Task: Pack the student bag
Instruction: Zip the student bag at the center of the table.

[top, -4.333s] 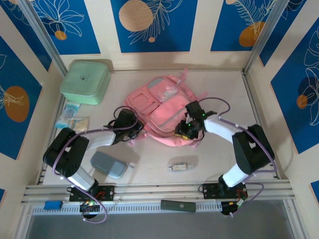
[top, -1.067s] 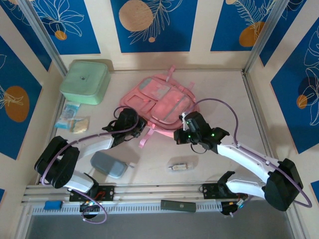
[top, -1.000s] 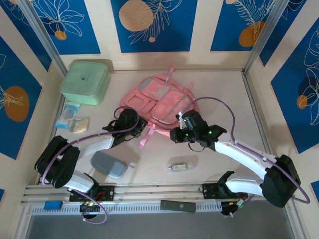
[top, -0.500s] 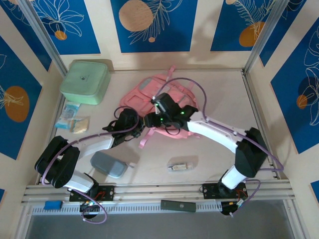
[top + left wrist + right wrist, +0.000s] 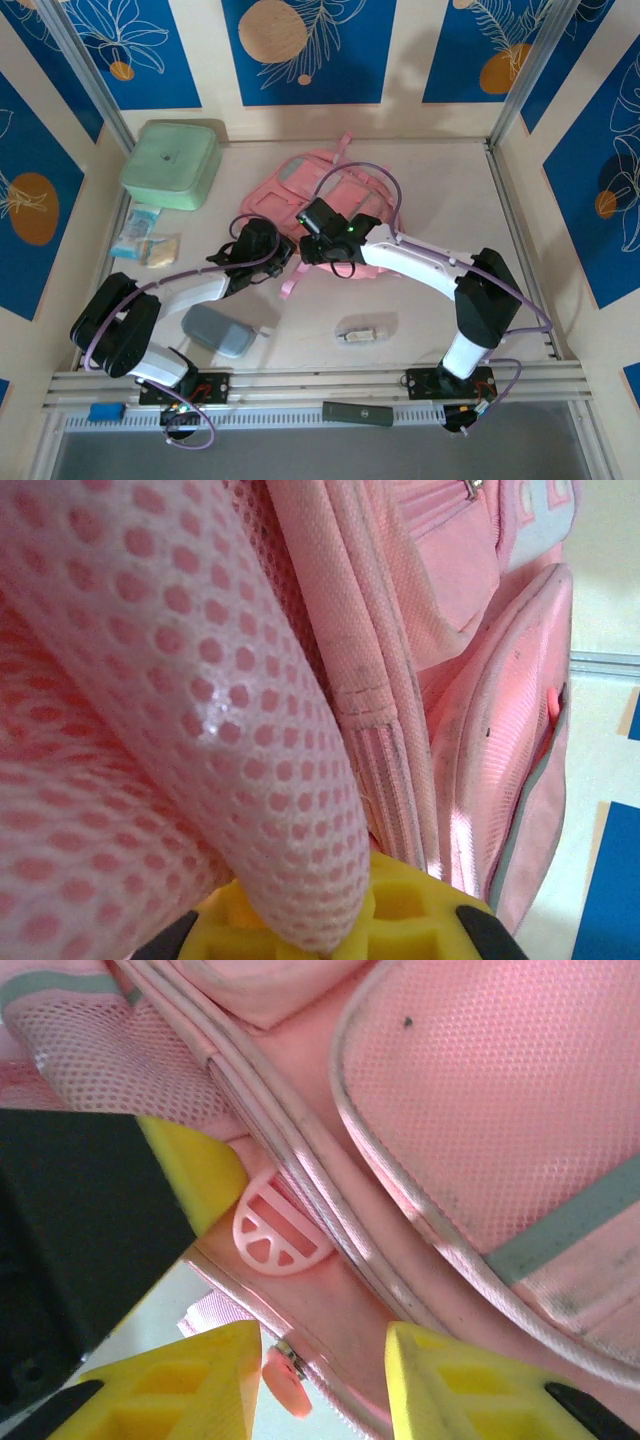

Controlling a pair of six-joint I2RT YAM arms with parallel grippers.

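Top external, right claw: the right claw (image 5: 305, 248) has swung left within the last second, from the near-right edge of the student bag (image 5: 275, 200) towards its near-left corner. Its arm now lies across the bag's middle.
Top external, left claw: the left claw (image 5: 280, 258) stays at that same near-left corner, with the right claw now just beside it.
Top external, student bag: it sits farther from the arms than four seconds ago and is slightly turned. It lies flat on the desk (image 5: 440, 190), right of the mint-green box (image 5: 170, 163) and beyond the grey-blue pouch (image 5: 217, 330). A pink strap (image 5: 291, 281) trails off its near edge.
Left wrist, left claw: the left claw (image 5: 340, 925) is clenched on a fold of the bag's pink mesh (image 5: 200, 730), which drops down onto the yellow pads (image 5: 410, 920).
Left wrist, student bag: woven pink cloth (image 5: 480, 730) with ribbed seams, pale grey piping along one pocket and a few small dark marks.
Right wrist, right claw: the right claw (image 5: 320, 1380) is released, its yellow fingers (image 5: 180, 1380) spread to either side of the bag's edge seam. A pink zip pull (image 5: 283, 1372) sits between them.
Right wrist, left claw: one yellow finger (image 5: 195, 1165) and the black body show at the mesh, upper left.
Right wrist, student bag: a mesh-fronted pocket (image 5: 480, 1110) edged in grey piping, with a half-round pink tab (image 5: 272, 1230) beside the seam.
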